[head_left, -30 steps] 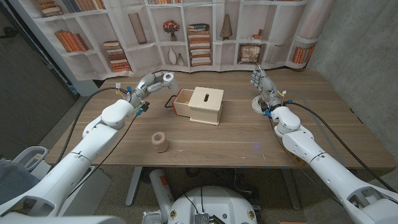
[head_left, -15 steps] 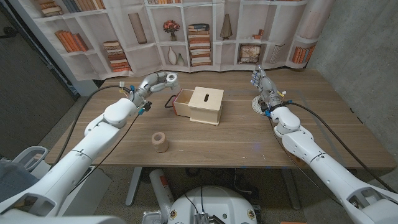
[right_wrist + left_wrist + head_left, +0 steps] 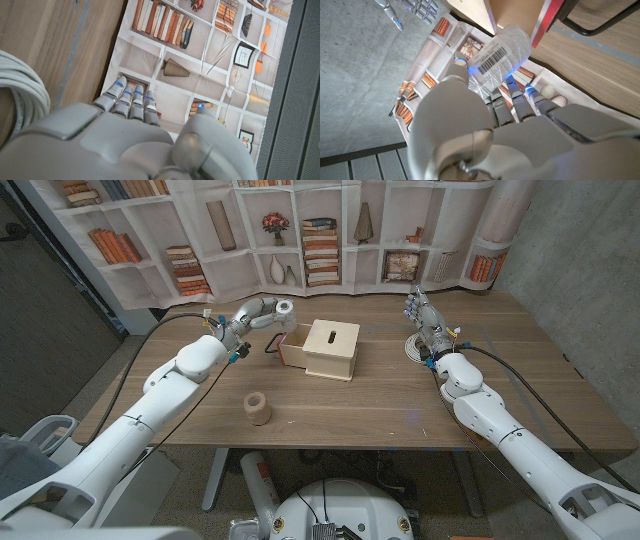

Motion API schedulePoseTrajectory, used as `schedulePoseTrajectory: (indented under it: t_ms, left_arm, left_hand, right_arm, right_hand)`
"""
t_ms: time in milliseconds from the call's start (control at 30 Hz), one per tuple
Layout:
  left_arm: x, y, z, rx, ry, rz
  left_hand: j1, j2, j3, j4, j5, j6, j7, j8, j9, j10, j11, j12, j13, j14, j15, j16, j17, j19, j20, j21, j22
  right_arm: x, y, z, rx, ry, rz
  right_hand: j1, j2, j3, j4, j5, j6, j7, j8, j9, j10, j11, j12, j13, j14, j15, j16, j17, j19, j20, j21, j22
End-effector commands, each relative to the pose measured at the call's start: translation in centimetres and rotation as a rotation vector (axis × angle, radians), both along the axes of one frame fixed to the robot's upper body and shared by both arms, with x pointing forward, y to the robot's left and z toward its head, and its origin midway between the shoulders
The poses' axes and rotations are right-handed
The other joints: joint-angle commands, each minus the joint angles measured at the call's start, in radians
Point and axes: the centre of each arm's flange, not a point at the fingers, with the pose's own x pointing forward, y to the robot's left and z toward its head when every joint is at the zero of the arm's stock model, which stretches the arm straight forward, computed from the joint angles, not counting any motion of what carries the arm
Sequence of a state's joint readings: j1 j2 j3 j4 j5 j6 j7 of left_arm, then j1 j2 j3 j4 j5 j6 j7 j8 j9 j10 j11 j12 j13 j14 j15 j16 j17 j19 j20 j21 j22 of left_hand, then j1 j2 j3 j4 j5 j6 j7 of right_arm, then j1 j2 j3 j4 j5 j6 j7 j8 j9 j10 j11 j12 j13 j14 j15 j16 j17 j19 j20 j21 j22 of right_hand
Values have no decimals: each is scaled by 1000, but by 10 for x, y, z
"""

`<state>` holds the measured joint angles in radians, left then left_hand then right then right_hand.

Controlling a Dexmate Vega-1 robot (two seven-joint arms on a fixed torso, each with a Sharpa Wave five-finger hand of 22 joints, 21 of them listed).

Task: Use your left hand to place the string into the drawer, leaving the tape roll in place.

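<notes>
A: Where is the string (image 3: 286, 308)?
B: In the left hand (image 3: 262, 311), a white wrapped bundle with a barcode label (plain in the left wrist view (image 3: 501, 50)), pinched between thumb and fingers (image 3: 461, 75) and held above the table (image 3: 380, 405), just left of the box's far left corner.

A: And the drawer (image 3: 293, 345)?
B: Pulled out to the left of the wooden box (image 3: 331, 349), with a black handle on its left side.

A: The tape roll (image 3: 258, 408)?
B: Standing on the near left part of the table, well apart from both hands.

A: The right hand (image 3: 422, 314)?
B: At the far right, fingers straight and together, grasping nothing, just beside 1 coil of white cable (image 3: 411, 347). The right wrist view shows that cable (image 3: 22, 95) by the hand (image 3: 115, 135).
</notes>
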<state>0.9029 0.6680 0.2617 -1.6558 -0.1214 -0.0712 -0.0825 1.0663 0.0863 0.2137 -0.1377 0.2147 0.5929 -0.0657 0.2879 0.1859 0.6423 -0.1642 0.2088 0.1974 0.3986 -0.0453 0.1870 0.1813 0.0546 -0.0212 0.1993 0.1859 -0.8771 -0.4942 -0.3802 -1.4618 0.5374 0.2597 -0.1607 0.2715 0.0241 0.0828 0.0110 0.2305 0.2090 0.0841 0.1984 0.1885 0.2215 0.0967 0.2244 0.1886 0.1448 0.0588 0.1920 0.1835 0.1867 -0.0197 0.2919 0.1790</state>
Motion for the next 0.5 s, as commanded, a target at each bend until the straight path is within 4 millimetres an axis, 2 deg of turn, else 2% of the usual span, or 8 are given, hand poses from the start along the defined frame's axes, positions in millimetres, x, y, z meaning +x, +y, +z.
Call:
schedulePoseTrajectory:
  t_ms: [33, 67, 100, 233, 300, 333, 400, 500]
  left_arm:
    - [4, -13, 2, 51, 13, 6]
    - [4, -14, 2, 58, 15, 5]
    - [3, -15, 2, 60, 9, 4]
    - [1, -16, 3, 68, 13, 19]
    - [1, -16, 4, 66, 10, 23]
    - [1, -16, 4, 64, 11, 21]
    - [1, -17, 4, 72, 13, 20]
    - [1, -20, 5, 83, 12, 23]
  left_hand:
    - [1, -9, 18, 8, 7, 194, -55, 12, 2, 55, -38, 6, 2, -4, -121, 2, 1, -8, 9, 0, 1]
    - [3, -11, 19, 6, 8, 198, -58, 12, 2, 59, -42, 5, 2, -5, -121, 3, 1, -8, 23, 1, 1]
    - [8, -13, 21, 4, 9, 202, -60, 10, 1, 60, -40, 2, 1, -6, -118, 4, 1, -7, 49, 3, 1]
    - [14, -23, 21, 1, 11, 224, -62, 13, 1, 79, -46, 1, 1, -10, -104, 4, -1, -1, 97, 7, 0]
    - [20, -28, 23, -1, 12, 231, -66, 10, 1, 94, -45, 0, 1, -15, -95, 4, -1, 0, 151, 7, -1]
    - [23, -29, 24, -2, 13, 245, -66, 13, 1, 99, -46, -1, 1, -17, -91, 4, -2, -2, 166, 6, -1]
    - [25, -33, 24, -1, 13, 252, -68, 12, 1, 104, -47, -2, 2, -21, -79, 3, -2, -7, 188, 4, -2]
    - [27, -37, 24, -2, 13, 258, -71, 12, 1, 113, -47, -2, 2, -25, -72, 2, -2, -11, 199, 2, -2]
  right_arm:
    - [-1, 0, -1, -1, 3, -7]
    - [-1, 0, 0, -1, 2, -7]
    - [-1, 0, 0, -1, 2, -7]
    - [-2, 0, 1, -1, 2, -7]
    - [-2, -1, 1, -2, 1, -7]
    - [-2, -1, 1, -3, 1, -8]
    - [-2, -2, 2, -2, 1, -7]
    - [-2, -3, 2, -1, 0, -7]
  right_hand:
    - [10, 3, 1, -7, 2, 4, 2, -1, 1, 7, 0, -1, 1, 4, 1, -1, 4, 7, 3, -2, 3]
    - [10, 3, 1, -7, 2, 4, 1, -1, 1, 7, 0, -1, 1, 4, 1, -1, 4, 7, 3, -2, 3]
    - [10, 3, 1, -7, 2, 4, 2, -1, 1, 6, 0, -1, 1, 4, 2, -1, 4, 7, 3, -2, 3]
    - [10, 3, 1, -7, 2, 4, 2, -1, 1, 6, 0, -1, 1, 4, 1, -1, 4, 8, 2, -3, 3]
    - [10, 3, 1, -7, 2, 3, 2, -1, 1, 6, 0, -1, 1, 4, 2, -1, 4, 8, 2, -4, 3]
    - [10, 3, 1, -8, 2, 4, 2, -1, 1, 6, 0, -1, 1, 4, 2, -1, 4, 8, 2, -4, 3]
    - [10, 3, 1, -8, 2, 4, 2, -1, 1, 7, 1, -1, 1, 4, 1, -1, 4, 8, 3, -5, 3]
    - [10, 3, 0, -8, 2, 4, 1, -1, 1, 6, 0, -2, 1, 4, 2, -1, 4, 8, 3, -5, 3]
